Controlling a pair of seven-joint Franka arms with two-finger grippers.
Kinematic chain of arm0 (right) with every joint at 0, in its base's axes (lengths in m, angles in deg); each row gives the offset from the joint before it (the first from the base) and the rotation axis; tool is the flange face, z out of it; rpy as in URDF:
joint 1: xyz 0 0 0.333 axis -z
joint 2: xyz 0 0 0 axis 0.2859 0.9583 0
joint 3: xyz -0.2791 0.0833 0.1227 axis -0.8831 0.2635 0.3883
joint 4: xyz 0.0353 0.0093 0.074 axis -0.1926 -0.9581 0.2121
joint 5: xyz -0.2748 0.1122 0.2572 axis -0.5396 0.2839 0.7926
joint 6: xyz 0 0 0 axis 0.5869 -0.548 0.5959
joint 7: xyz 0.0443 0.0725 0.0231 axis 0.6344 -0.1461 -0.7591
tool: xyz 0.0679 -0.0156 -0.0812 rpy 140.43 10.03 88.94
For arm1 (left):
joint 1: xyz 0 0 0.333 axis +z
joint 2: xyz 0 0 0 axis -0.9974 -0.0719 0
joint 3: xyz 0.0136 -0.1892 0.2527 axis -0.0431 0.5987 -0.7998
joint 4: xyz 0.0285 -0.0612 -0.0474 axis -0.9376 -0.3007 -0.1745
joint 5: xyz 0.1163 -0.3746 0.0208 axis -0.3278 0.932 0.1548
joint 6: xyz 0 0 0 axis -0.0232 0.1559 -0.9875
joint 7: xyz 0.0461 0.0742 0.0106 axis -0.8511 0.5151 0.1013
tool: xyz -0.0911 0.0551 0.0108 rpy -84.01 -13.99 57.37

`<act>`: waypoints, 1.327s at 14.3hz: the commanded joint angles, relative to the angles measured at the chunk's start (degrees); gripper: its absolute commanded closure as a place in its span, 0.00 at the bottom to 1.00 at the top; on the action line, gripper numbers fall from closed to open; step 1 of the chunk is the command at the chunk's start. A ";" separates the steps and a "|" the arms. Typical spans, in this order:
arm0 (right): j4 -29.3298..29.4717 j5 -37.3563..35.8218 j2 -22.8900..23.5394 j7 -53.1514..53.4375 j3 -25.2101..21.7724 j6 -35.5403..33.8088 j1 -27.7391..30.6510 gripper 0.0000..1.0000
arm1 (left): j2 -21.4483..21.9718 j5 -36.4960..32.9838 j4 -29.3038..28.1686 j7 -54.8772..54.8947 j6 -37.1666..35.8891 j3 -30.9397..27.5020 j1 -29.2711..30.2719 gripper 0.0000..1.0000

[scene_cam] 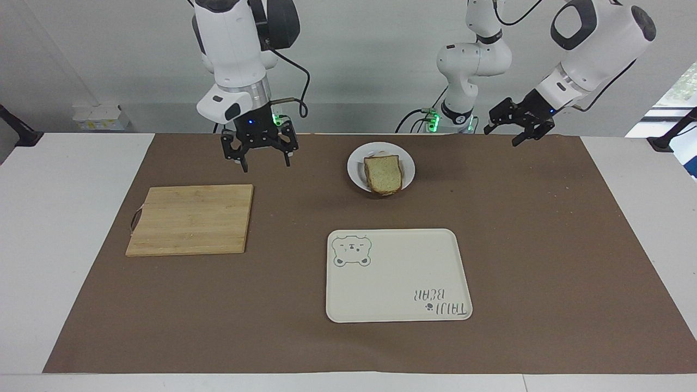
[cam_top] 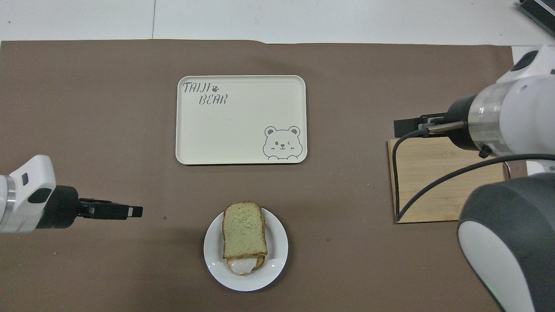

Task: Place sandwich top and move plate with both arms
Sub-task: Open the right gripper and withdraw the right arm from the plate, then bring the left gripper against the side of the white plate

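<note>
The sandwich top [scene_cam: 383,173] [cam_top: 244,229], a pale slice with a brown crust, lies on a slice topped with egg on the small white plate [scene_cam: 354,163] [cam_top: 277,266]. A bit of egg white shows at its end nearer the robots. My right gripper [scene_cam: 266,165] hangs open and empty over the mat, between the plate and the cutting board; in the overhead view it is plainly seen. My left gripper [scene_cam: 501,137] [cam_top: 134,211] is open and empty, raised over the mat beside the plate toward the left arm's end.
A cream tray [scene_cam: 397,275] [cam_top: 240,125] with a bear drawing lies farther from the robots than the plate. A wooden cutting board [scene_cam: 190,219] [cam_top: 433,182] lies toward the right arm's end. Brown mat covers the table.
</note>
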 commanded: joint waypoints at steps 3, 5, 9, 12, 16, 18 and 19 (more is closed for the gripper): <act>0.14 -0.04 -2.98 -0.15 0.66 -3.39 4.77 0.00 | 1.36 11.26 -12.30 9.89 7.75 -0.51 -0.83 0.02; 0.14 0.05 -3.52 -0.24 0.49 -4.88 6.62 0.00 | 0.48 17.94 -17.31 17.02 11.01 -0.51 -0.83 0.02; 2.69 0.49 -3.96 -0.59 -1.87 -7.43 7.15 0.00 | -2.24 27.08 -21.00 24.21 12.41 -0.51 -0.92 0.07; 2.78 0.40 -4.05 -4.00 -6.00 -8.67 7.07 0.00 | -3.30 31.13 -22.60 26.80 15.66 -0.51 -3.72 0.17; 2.61 -0.91 -4.22 -10.44 -10.06 -10.69 6.98 0.00 | -3.21 34.39 -24.71 26.80 19.80 -0.51 -7.86 0.24; 2.43 -2.66 -4.31 -10.44 -10.15 -12.70 6.98 0.00 | -4.09 35.01 -26.11 26.80 20.07 -0.51 -8.83 0.27; 2.43 -3.63 -3.88 -10.44 -10.06 -13.32 7.06 0.00 | -5.48 36.41 -26.12 26.80 20.16 -0.42 -8.92 0.30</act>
